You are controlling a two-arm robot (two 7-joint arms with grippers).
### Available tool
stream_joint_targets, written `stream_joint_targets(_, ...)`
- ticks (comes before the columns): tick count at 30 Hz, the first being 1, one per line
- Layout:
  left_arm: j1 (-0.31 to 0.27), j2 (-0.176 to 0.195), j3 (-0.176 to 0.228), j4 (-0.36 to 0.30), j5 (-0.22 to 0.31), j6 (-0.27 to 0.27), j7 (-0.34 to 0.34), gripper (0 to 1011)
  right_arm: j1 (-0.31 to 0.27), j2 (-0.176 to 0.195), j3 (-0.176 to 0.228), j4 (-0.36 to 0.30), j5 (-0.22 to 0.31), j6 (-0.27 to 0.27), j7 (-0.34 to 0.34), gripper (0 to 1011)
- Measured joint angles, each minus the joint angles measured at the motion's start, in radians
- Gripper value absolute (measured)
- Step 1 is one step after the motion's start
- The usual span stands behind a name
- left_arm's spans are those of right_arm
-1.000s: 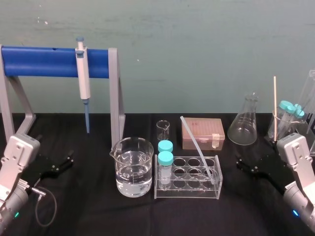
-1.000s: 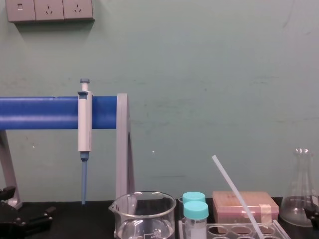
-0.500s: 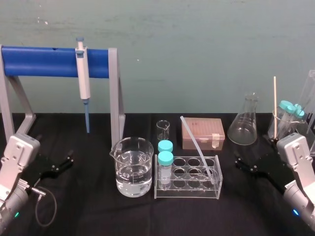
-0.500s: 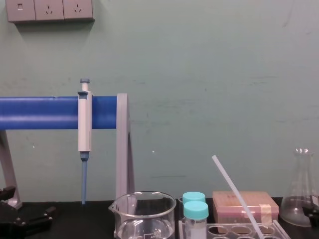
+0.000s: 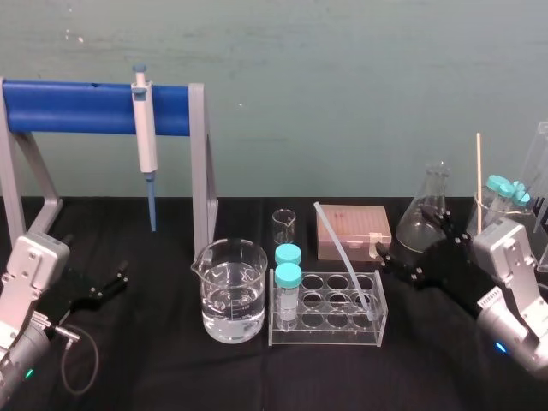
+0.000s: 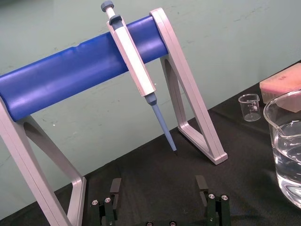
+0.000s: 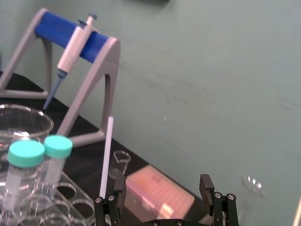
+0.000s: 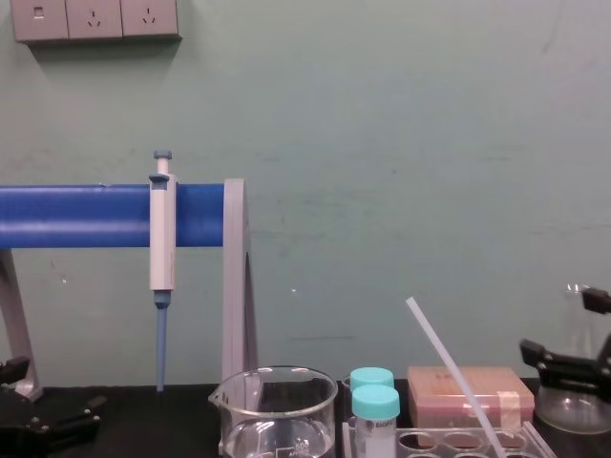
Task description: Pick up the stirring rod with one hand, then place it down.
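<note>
The right tool point(image 5: 411, 235) is at the right of the head view, its two black fingers point(image 7: 205, 184) spread wide with nothing between them. It is in front of the conical flask point(image 5: 425, 205) and just right of the clear tube rack point(image 5: 325, 324). In the right wrist view the stirring rod point(image 5: 341, 257) runs just beside one finger, outside the gap, and I cannot tell whether they touch. The rod stands tilted in the rack at the frame's centre, its lower end in a well at the rack's right end and its upper end slanting toward the upper left. Two teal-capped tubes point(image 5: 288, 281) stand at the rack's left end. Behind the rack are a pink box point(image 5: 352, 231) and a small beaker point(image 5: 283, 227), and to its left is a large beaker point(image 5: 229, 291) of water. The left tool point(image 6: 158, 187) rests at the lower left on the black surface point(image 5: 445, 360), also spread and holding nothing. A pipette point(image 5: 145, 137) hangs on the blue stand point(image 5: 77, 107) at the upper left.
</note>
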Motion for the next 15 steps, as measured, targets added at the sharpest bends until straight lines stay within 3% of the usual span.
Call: stream_joint_targets(15, 0.000, 0.000, 0.000, 0.000, 0.000, 0.000, 0.000, 1000, 0.131, -0.081, -0.025, 0.157, 0.027, -0.077, 0.194, 1003)
